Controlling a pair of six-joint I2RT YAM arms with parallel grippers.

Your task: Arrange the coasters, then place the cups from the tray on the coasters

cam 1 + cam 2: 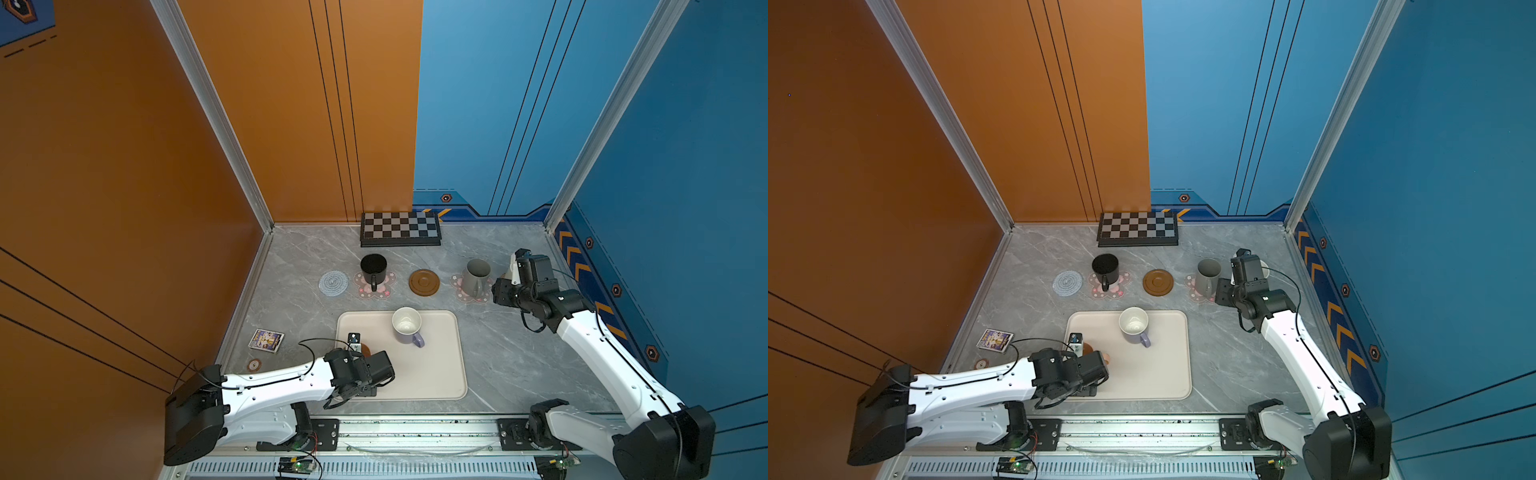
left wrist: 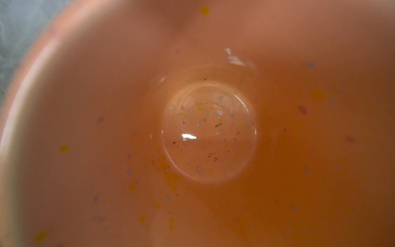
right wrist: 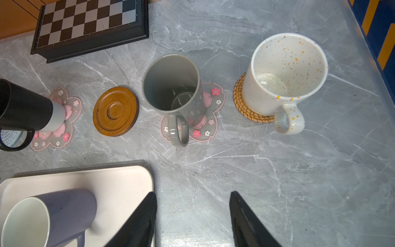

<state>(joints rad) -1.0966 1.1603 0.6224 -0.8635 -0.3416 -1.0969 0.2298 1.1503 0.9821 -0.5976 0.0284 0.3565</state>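
we count three placed on mats: black cup [image 1: 373,266], grey cup [image 1: 477,274], white cup [image 3: 286,74]. wooden coaster [image 1: 424,282] and blue-grey coaster [image 1: 333,283] are bare. lavender cup [image 1: 407,326] and orange cup [image 2: 209,132] wait on the tray [image 1: 436,374]. left gripper [image 1: 360,347] hangs over the orange cup's mouth; we cannot tell its grip. right gripper [image 3: 192,193] hovers near the grey cup, jaws apart, empty.

Right tool [image 3: 192,193], jaws apart; left arm [image 1: 274,384] low.

Both top views look evenly bright to me; my left wrist view blurs inside the orange-peach speckled mug [image 2: 128,128], glare spotting its bottom.
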